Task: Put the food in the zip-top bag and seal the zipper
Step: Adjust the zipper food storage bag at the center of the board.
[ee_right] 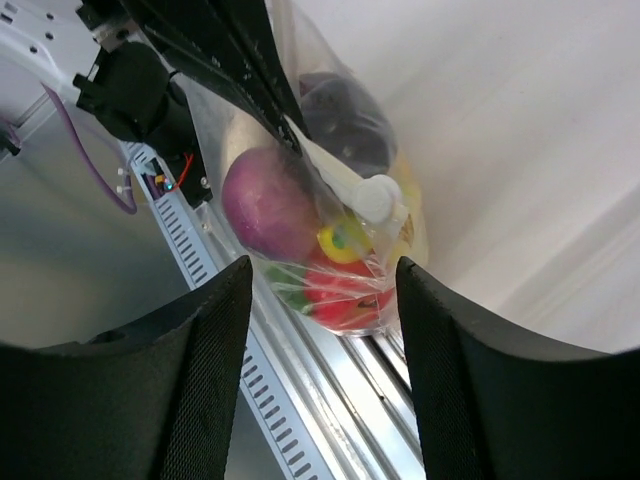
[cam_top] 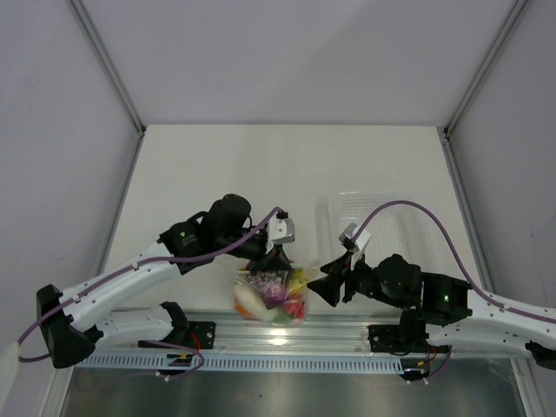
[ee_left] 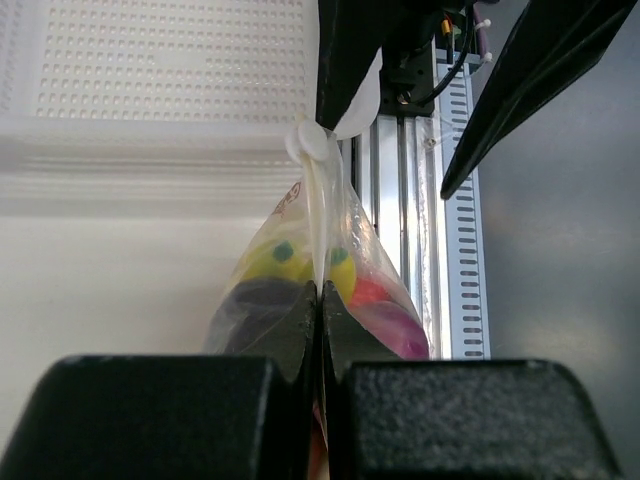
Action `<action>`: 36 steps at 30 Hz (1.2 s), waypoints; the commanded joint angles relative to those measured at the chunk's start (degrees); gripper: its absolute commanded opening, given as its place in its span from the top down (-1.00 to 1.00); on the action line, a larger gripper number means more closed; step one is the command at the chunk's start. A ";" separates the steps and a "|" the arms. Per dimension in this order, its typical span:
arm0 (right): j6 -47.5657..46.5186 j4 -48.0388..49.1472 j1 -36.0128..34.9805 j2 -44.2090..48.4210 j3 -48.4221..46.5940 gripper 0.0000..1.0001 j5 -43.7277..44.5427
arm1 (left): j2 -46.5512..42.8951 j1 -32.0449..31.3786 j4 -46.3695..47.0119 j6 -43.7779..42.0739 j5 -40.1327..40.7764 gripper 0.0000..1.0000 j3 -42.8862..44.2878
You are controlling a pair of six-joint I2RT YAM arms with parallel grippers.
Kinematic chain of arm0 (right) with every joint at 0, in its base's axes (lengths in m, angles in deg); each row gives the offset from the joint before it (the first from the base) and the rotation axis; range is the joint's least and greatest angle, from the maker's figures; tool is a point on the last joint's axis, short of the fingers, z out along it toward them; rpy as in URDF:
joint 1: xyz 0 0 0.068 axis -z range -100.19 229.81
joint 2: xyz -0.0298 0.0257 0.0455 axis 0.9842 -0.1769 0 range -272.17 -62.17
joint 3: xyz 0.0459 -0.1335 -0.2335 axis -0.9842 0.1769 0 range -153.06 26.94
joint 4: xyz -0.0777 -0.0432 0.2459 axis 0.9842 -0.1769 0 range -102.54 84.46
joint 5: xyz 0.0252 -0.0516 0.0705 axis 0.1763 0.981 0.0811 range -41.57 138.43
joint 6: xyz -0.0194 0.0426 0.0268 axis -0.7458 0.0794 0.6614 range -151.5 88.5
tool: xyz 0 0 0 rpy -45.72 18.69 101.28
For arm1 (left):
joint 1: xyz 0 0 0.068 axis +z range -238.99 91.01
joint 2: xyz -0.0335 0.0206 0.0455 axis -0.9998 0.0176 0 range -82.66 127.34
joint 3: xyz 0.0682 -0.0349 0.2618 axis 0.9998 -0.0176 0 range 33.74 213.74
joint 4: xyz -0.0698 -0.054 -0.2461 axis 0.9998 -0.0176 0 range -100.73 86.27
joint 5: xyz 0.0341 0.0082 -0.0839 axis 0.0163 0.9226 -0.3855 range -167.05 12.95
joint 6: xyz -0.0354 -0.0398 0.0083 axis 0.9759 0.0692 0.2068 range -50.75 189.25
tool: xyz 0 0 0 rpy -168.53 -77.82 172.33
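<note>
Clamped shut with the left gripper (ee_left: 318, 300) on the top edge of the clear bag (ee_left: 300, 250), fingertips pressed together with only thin plastic between them. Hanging from that pinch over the metal rail (cam_top: 287, 334) at the near edge of the table (cam_top: 217, 165), between the two arms. Gathered along the mouth into a narrow zipper strip (ee_left: 322, 215), with a small white slider (ee_left: 315, 145) at its far end. Packed inside the bag with the food: a round purple piece (ee_right: 270, 205), a red fruit (ee_right: 345, 290) at the bottom, a yellow piece (ee_right: 340, 240) beside it, a dark piece (ee_right: 345, 120) higher up, and a white oblong piece (cam_top: 248, 300) on the left side in the overhead view. Spread apart on the right gripper (ee_right: 322, 290), nothing between its fingers, tips pointed at the slider end of the bag and very near it; cannot tell from these views whether touching. Farther back on the table, beyond the right arm, a clear ridged tray (cam_top: 382, 208), well apart from the bag.
</note>
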 commanded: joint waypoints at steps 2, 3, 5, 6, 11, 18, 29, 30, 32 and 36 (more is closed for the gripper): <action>-1.39 9.46 0.03 -0.02 2.01 -0.23 -3.52 | -0.46 0.74 1.33 1.49 -2.79 0.99 2.79; -1.56 9.73 0.11 -0.28 2.19 -0.23 -3.43 | -0.55 1.01 1.33 1.49 -2.79 0.99 2.79; -2.00 10.17 0.11 -0.81 2.36 -0.24 -2.20 | -0.63 1.18 1.42 1.49 -3.66 0.99 2.70; -2.26 10.52 0.11 -0.81 2.80 -0.25 -1.94 | -0.55 1.36 1.51 1.49 -3.84 0.99 2.70; -3.23 10.79 0.46 0.50 3.51 -0.28 0.61 | -0.55 1.45 1.51 1.31 -4.28 0.99 2.53; -2.10 12.01 1.43 -0.54 5.00 -0.17 -1.14 | -0.37 1.62 1.60 1.48 -4.99 0.99 2.70; -1.21 17.55 1.52 -0.20 9.92 0.24 0.52 | -0.11 2.24 2.03 1.57 -5.78 0.99 2.53; -1.21 17.90 1.52 0.15 10.53 0.42 0.53 | -0.11 2.33 2.12 1.66 -5.95 0.99 2.53; -0.86 18.70 1.52 1.21 11.15 0.64 1.05 | -0.19 2.59 2.21 1.66 -6.39 0.99 2.53; -0.86 20.89 1.69 2.79 12.91 0.64 1.84 | -0.02 2.77 2.39 1.84 -7.01 0.99 2.35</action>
